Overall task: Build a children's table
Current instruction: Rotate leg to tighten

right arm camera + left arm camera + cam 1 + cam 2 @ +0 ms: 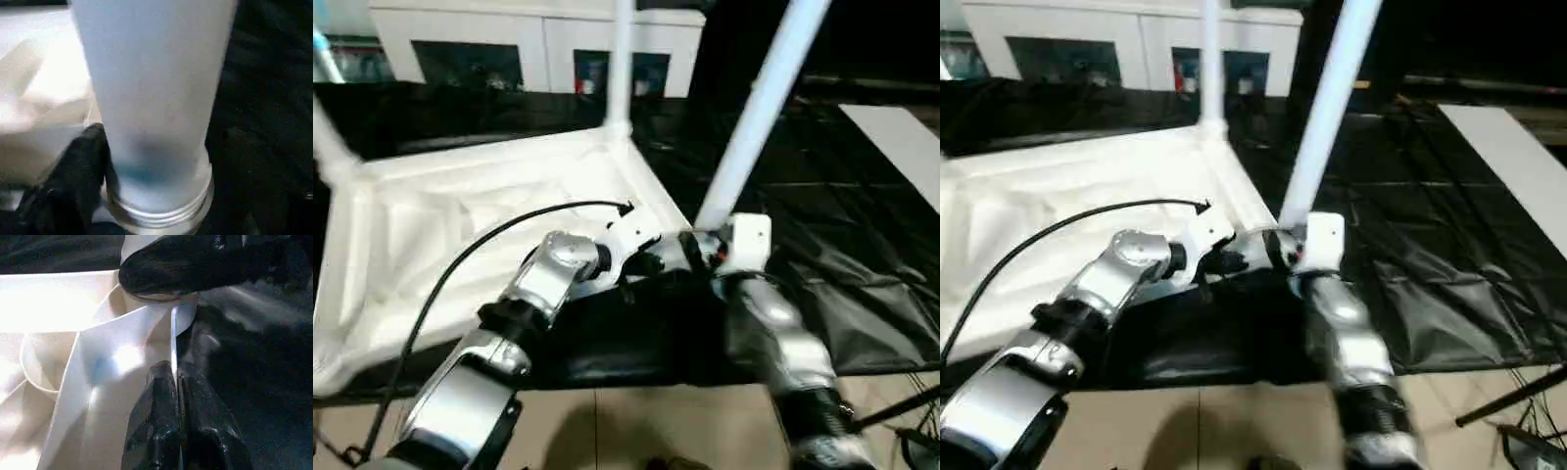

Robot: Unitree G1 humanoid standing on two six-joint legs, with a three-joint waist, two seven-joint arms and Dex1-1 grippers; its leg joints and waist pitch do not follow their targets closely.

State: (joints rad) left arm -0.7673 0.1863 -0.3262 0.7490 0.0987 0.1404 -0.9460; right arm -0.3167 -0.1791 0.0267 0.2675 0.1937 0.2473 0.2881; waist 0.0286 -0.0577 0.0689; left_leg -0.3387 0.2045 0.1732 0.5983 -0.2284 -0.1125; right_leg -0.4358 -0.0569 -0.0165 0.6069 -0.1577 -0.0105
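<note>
Since the tabletop [460, 215] is the biggest piece, I start there: one of it, lying upside down on the black cloth [842, 255] with its ribbed underside facing up, just ahead of my forearms. That part of the job is done as far as placing goes.

Next come the legs. I count three. The far leg [621, 59] stands upright from the far corner, in front of the white cabinet [538, 44], and looks seated. The side leg [331, 147] rises from the left corner and looks seated too. The near leg [759, 108] leans away from me at the near right corner, and it is the one I am working on. The last corner runs off the edge, so I cannot tell whether it has a leg. By my reckoning the build is past halfway, with this leg to finish and possibly one more.

Of grippers there are two, both at that near right corner. My right gripper [697, 247] is opening around the near leg close to its lower end, one black finger [73, 186] beside the tube. My left gripper [178, 382] is pinched tight on a thin wall of the tabletop beside the socket, steadying it.

Smallest is the threaded collar [161, 215] at the leg's foot, one of it. Threads show above the socket, so I judge it not fully home.
</note>
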